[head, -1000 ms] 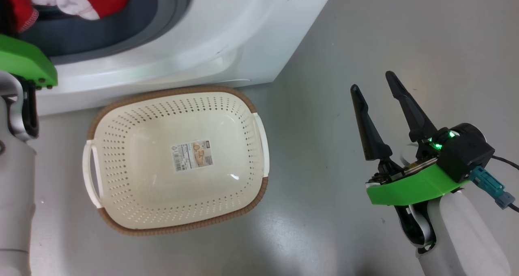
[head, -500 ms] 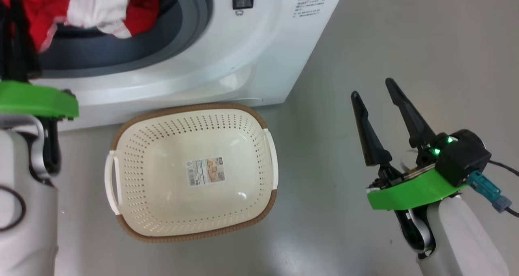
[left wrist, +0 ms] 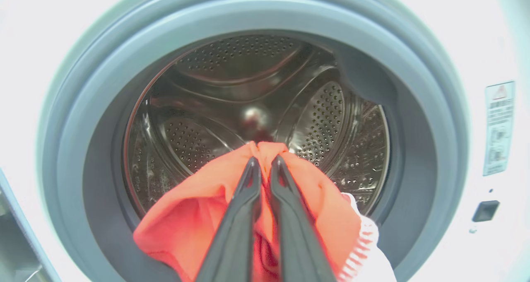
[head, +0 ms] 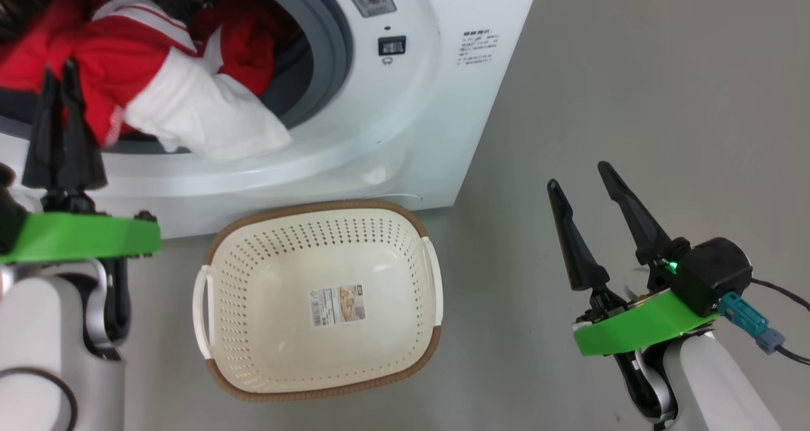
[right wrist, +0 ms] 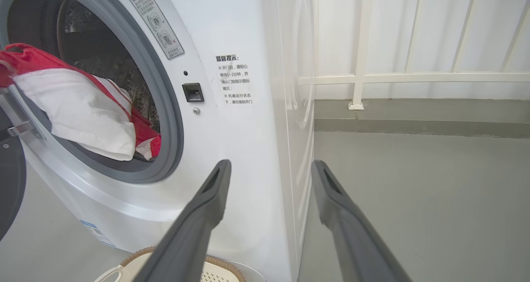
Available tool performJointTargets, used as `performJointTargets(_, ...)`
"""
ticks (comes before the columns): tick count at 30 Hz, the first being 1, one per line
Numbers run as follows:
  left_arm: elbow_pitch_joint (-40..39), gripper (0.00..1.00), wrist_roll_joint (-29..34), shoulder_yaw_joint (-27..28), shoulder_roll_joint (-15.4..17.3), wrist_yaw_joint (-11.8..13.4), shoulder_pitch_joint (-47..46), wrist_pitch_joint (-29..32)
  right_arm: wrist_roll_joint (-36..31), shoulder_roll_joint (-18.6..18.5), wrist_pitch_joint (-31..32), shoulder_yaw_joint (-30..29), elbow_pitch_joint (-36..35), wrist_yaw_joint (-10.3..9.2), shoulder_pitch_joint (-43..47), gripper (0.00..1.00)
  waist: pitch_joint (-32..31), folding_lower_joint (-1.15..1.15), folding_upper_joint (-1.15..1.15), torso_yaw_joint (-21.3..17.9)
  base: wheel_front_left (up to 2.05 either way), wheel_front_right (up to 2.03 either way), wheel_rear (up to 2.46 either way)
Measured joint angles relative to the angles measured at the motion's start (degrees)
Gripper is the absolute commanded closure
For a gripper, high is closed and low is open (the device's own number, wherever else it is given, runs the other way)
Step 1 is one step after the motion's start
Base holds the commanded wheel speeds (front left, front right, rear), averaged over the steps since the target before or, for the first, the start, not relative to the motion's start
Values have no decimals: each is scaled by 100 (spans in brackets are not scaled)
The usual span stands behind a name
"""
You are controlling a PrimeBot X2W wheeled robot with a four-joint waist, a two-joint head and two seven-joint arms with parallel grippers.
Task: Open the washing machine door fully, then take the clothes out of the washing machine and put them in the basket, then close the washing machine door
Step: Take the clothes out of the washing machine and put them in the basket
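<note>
Your bright red, white-trimmed fabric clothes [head: 126, 95] hung bunched over the grey rubber ring [head: 335, 45] of the big white front-loading washing machine [head: 430, 102], partly out of its perforated steel drum [left wrist: 256, 87]. Your left gripper [left wrist: 265, 160] was clamped on a red fold. The cream perforated plastic basket [head: 316, 206] sat empty just below, on the floor. Your right gripper [head: 579, 176] hovered spread, holding nothing. The black-rimmed door [right wrist: 8, 182] was open; unloading and closing remained.

The left gripper [head: 58, 70], clamped on the clothes [head: 196, 111], is drawing them out of the drum [left wrist: 265, 66]; white fabric is spilling over the grey ring [head: 334, 45]. The head camera is tilting upward.
</note>
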Motion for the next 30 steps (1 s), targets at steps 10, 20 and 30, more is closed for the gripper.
performJointTargets(10, -794, 100, 68, -62, -199, -83, 686, -7, -1, 1, 0, -3, 53, 0, 165, 0, -478, 0, 0, 101, 0, 0, 0)
performJointTargets(20, -1704, 100, 90, -191, -269, -66, 1282, 304, 0, 1, 0, 5, 73, 0, 350, 0, -772, 0, 0, 141, 0, 0, 0)
performJointTargets(30, -1381, 100, -212, -482, -510, 44, 2035, 887, 9, 1, 0, 0, 70, 0, 376, 0, -792, 0, 0, -6, 0, 0, 0)
